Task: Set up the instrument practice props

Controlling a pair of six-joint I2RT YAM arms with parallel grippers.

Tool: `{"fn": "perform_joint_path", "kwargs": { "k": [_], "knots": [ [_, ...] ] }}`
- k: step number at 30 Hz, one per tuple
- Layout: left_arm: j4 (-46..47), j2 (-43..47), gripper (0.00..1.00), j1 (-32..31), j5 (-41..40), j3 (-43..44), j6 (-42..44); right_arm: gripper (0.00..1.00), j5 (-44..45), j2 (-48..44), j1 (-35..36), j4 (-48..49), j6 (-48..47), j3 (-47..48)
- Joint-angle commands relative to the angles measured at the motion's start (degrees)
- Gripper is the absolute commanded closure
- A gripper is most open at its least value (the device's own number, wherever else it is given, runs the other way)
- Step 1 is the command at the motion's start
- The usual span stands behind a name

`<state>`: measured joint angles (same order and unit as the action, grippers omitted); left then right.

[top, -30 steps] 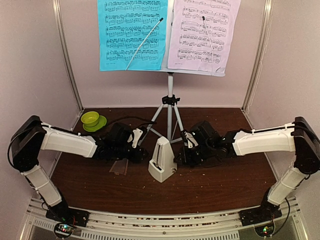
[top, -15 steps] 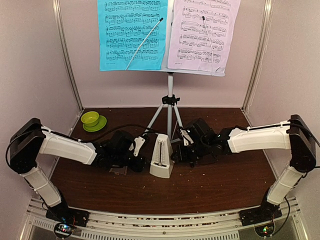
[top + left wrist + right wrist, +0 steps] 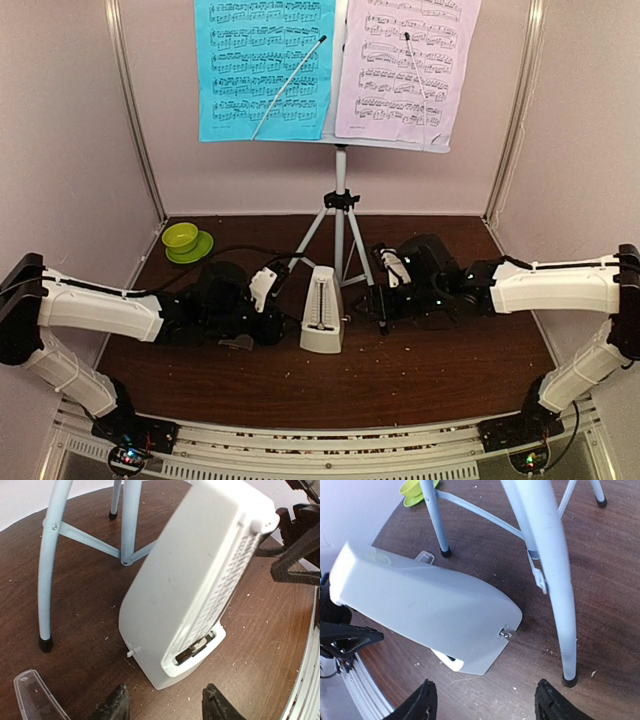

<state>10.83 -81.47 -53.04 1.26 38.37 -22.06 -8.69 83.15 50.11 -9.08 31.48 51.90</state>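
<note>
The left claw (image 3: 166, 704) and the right claw (image 3: 485, 701) are both wide and hold nothing, low on the brown table (image 3: 450, 372) by the legs of the tall music stand (image 3: 340, 190), with the small cream metronome (image 3: 322, 316) standing up between them.

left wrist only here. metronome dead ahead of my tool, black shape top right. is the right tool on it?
Observer: No. Right wrist view: the right tool is open and clear of the metronome.
Operator: pages up?
Observer: Yes. Top view: cyan page and lilac page sit side by side on the stand.
Operator: anything else out there?
Observer: A green bowl on a saucer, far left corner.
</note>
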Motion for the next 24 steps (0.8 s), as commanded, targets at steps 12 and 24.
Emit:
{"fn": "perform_joint_path", "kwargs": {
  "k": [12, 24],
  "knots": [
    [2.23, -0.11, 0.5, 2.5, -1.51, -0.26, -3.15, 0.05, 0.77, 2.0, 5.87, 15.79, 2.51, 0.98],
    [0.75, 0.98, 0.51, 2.5, -2.14, 0.26, -2.37, 0.19, 9.04, 5.77, 6.86, 14.28, 2.16, 4.09]
  ]
}}
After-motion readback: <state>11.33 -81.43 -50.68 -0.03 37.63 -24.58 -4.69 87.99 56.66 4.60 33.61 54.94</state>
